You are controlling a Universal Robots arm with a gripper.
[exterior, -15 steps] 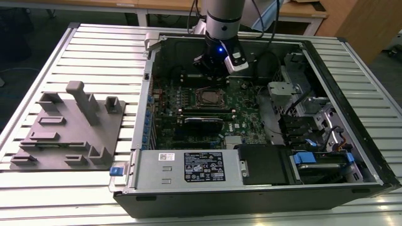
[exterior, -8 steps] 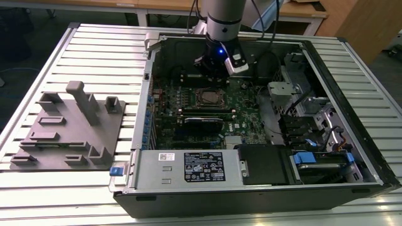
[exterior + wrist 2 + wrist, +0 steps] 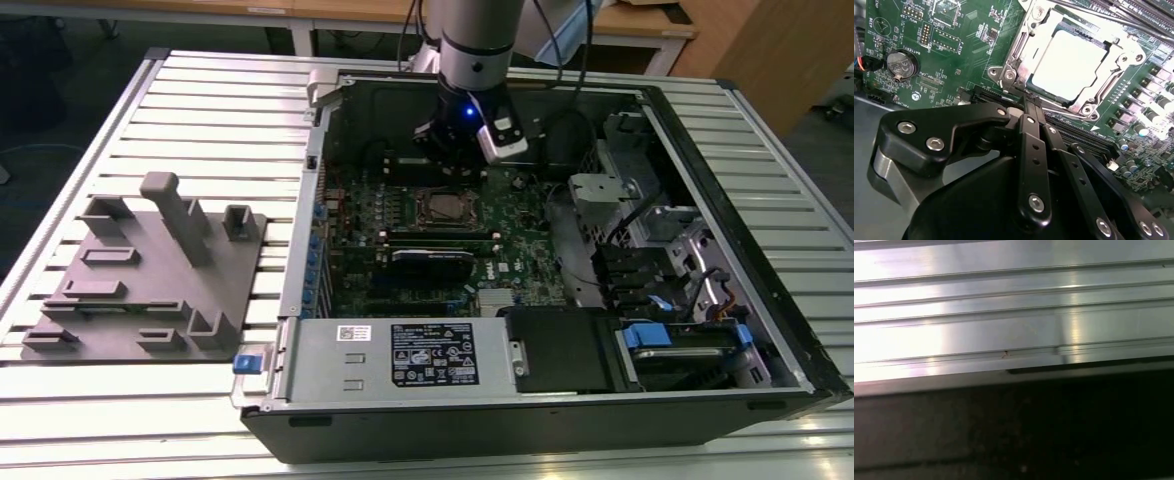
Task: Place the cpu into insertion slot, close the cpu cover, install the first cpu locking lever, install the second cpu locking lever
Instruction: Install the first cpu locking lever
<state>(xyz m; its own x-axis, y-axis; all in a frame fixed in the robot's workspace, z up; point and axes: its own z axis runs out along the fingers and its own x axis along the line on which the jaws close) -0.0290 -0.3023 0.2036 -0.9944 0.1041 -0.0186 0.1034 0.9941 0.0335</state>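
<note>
Open computer case [image 3: 534,400] on ribbed aluminium table [image 3: 200,90]; grey fixture [image 3: 147,280] beside.

Ribbed silver aluminium tabletop [image 3: 174,120], long parallel grooves, bright light reflections on slats in first wrist view [image 3: 1004,315]. Behind it wooden desks [image 3: 347,12] and wooden cabinet [image 3: 761,50] at exterior view's right. Dark floor [image 3: 54,90] at exterior view's left.

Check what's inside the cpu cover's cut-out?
The cpu's pale metal top fills the cut-out of the closed cpu cover. The insertion slot's contacts beneath are covered, not visible.
</note>
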